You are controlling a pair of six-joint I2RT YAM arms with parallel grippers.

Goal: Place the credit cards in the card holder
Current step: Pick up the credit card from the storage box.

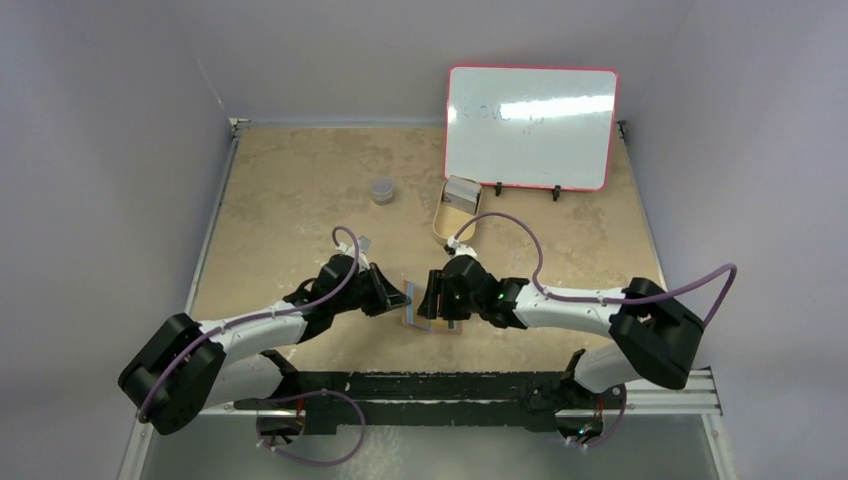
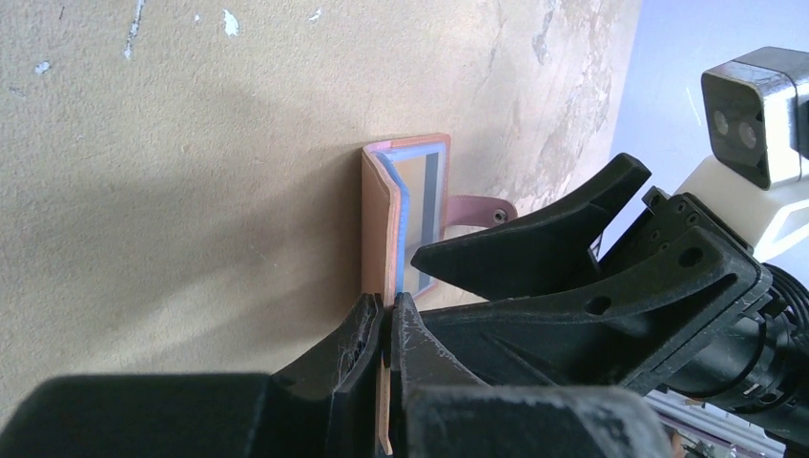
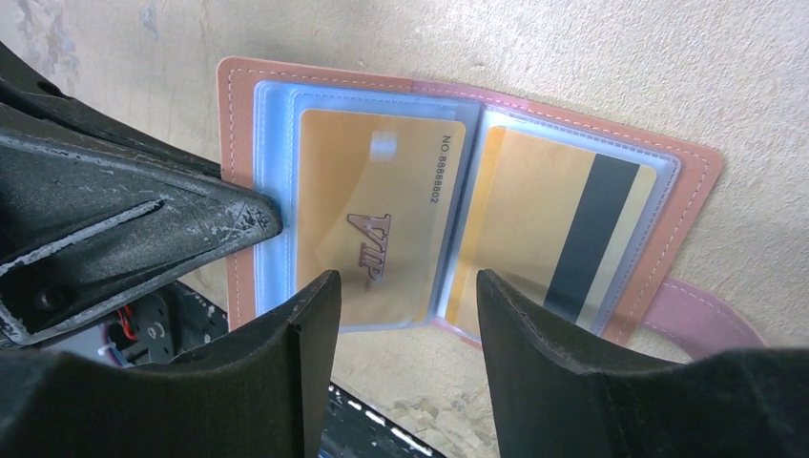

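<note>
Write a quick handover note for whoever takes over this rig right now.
Left hand: shut on one cover edge of the card holder, keeping it spread open.
Right hand: open, empty, over the open holder.
Done: gold VIP card and striped card sit in the clear sleeves.
Left: a grey stack in the tin at the back may be more cards; cannot tell. Check it first.

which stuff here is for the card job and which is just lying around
Job: card holder, gold cards in it, left gripper pinching its cover, right gripper open above.
Lying about: whiteboard, tin holding a grey stack, grey pot.
</note>
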